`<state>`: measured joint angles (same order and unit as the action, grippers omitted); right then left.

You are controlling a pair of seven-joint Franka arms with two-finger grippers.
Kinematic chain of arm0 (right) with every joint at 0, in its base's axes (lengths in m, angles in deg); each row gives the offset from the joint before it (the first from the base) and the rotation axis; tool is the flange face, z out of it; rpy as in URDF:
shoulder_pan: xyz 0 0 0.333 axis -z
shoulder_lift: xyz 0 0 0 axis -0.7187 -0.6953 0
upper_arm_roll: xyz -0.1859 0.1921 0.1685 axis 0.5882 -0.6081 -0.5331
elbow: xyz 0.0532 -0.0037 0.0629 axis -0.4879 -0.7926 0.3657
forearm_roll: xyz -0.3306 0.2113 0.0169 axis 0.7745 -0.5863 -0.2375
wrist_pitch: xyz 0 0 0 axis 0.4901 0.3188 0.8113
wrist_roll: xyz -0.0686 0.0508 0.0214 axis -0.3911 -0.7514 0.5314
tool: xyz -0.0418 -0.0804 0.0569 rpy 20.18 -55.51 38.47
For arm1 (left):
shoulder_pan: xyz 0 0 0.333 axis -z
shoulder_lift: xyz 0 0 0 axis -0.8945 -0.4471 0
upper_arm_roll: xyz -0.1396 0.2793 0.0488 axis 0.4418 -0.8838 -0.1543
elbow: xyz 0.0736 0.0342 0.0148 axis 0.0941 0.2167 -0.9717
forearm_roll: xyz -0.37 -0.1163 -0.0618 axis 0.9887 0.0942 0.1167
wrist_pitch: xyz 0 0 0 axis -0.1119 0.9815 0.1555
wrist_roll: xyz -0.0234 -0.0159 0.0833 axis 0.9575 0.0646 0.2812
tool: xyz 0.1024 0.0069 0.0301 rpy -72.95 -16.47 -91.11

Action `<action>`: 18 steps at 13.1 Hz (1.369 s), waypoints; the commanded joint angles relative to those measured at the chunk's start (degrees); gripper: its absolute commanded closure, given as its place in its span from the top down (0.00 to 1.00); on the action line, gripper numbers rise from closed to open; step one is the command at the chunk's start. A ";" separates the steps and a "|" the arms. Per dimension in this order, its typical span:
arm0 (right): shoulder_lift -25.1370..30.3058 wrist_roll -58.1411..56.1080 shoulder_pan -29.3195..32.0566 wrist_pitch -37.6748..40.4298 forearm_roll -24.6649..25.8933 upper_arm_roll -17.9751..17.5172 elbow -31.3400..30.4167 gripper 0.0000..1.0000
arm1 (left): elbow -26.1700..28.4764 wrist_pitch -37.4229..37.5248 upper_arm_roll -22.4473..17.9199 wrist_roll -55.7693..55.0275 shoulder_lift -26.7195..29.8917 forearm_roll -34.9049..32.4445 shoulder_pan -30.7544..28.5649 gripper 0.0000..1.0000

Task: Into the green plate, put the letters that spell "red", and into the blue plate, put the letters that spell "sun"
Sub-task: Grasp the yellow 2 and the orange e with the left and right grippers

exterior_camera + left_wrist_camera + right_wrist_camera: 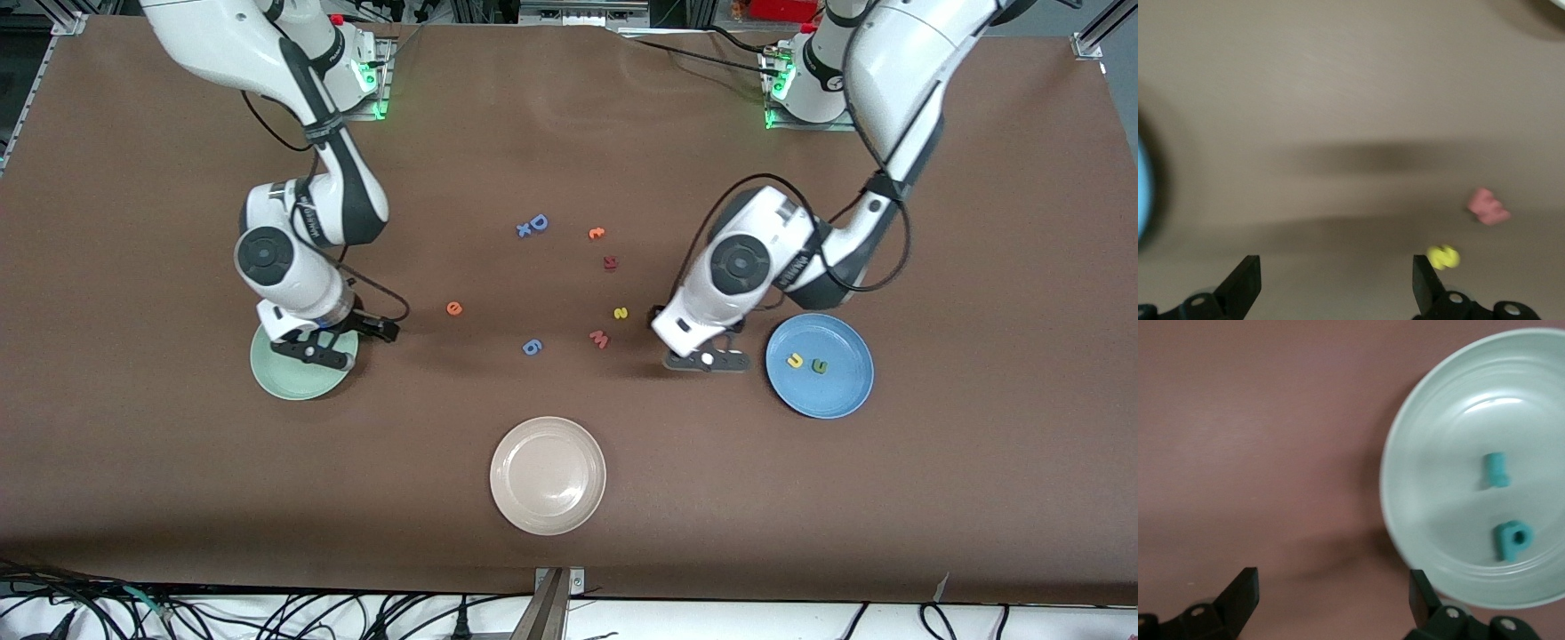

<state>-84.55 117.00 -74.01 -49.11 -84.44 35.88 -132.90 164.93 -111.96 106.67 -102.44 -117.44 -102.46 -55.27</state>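
right gripper: wide, empty, over green plate, teal r and d in it | left gripper: wide, empty, beside blue plate holding u and n | e, s wait on table

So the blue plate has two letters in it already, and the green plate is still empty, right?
Not quite. The blue plate does hold two letters, a yellow u and a green n, as the front view shows. But the green plate is not empty: the right wrist view shows two teal letters in it, an r and a d.
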 commanded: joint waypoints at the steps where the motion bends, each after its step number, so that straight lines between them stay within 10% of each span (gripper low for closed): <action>1: -3.45 5.90 -3.04 -0.85 -0.64 0.27 3.04 1.00 | -1.81 -4.03 -0.82 -6.55 -2.87 0.18 4.47 1.00; 14: -7.15 16.99 -7.54 -6.83 -0.73 -4.03 2.52 1.00 | 1.79 -12.23 -1.53 -14.31 -8.50 -1.04 7.38 0.96; 18: -7.33 17.00 -7.80 -7.27 -0.73 -4.03 1.29 0.99 | 1.80 -12.23 -1.53 -14.75 -8.85 -1.23 7.38 0.79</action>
<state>-92.06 133.67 -81.47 -55.46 -84.44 31.65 -130.79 166.60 -123.67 105.72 -116.06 -126.13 -102.65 -48.41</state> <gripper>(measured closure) 0.000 0.181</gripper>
